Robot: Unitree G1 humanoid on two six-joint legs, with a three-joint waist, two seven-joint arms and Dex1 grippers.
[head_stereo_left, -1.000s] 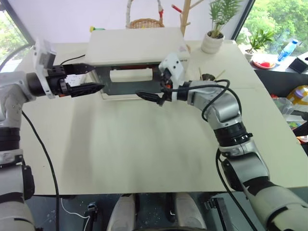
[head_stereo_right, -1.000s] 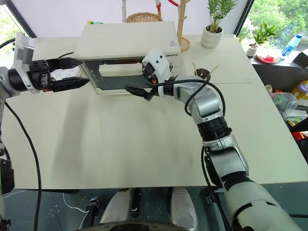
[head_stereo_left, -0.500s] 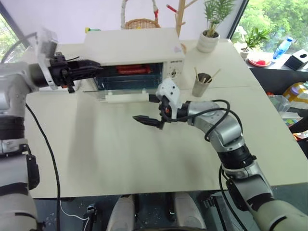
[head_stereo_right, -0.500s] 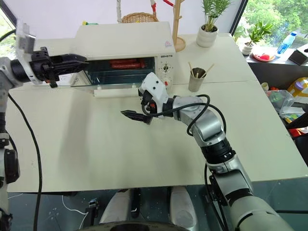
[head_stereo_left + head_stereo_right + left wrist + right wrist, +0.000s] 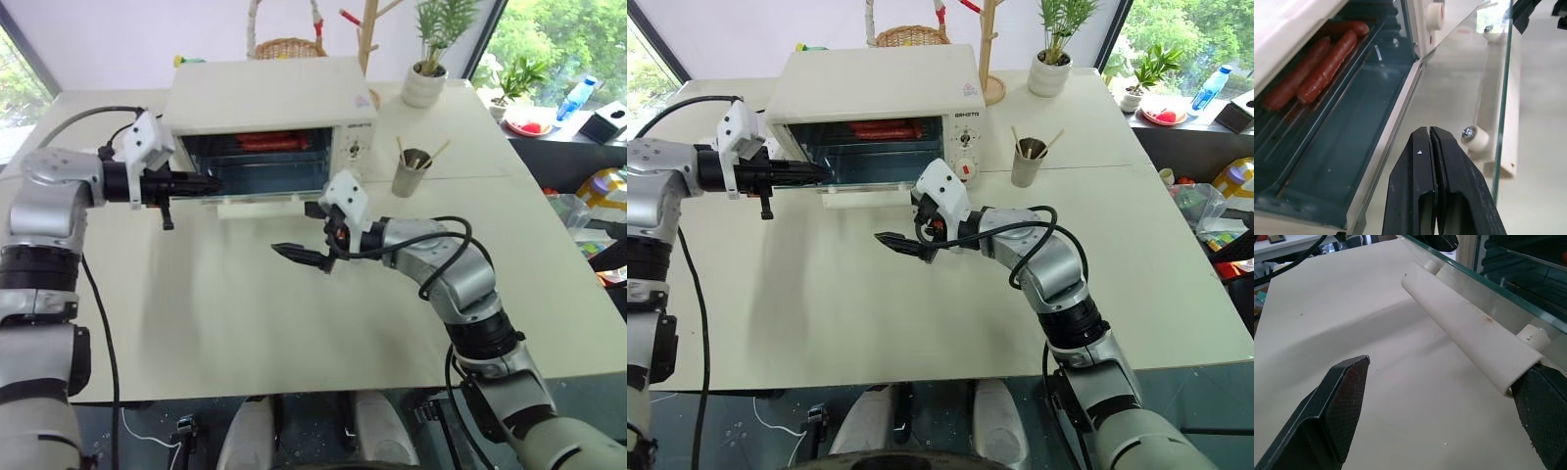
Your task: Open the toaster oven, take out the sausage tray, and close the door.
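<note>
The cream-white toaster oven [image 5: 269, 103] stands at the back of the table. Its glass door [image 5: 1462, 73] is only partly lowered, still tilted, with the white bar handle [image 5: 1469, 328] at its front edge. Inside, the sausage tray [image 5: 1283, 125] holds red-orange sausages [image 5: 1317, 73] on the upper level. My left gripper [image 5: 204, 184] is shut and empty, and its tips reach over the door's left end toward the oven mouth. My right gripper [image 5: 302, 257] is open at the handle's right end, one finger against it, with the fingers [image 5: 1342, 406] spread wide.
A cup of sticks [image 5: 409, 171] stands to the right of the oven. Behind are a potted plant [image 5: 431, 78], a wicker basket [image 5: 284, 47] and a wooden stand [image 5: 370, 29]. Bare tabletop [image 5: 274, 323] stretches in front of the door.
The door has swung further open. My left gripper has shut and sunk to the oven mouth. My right gripper has moved down with the handle, staying open.
</note>
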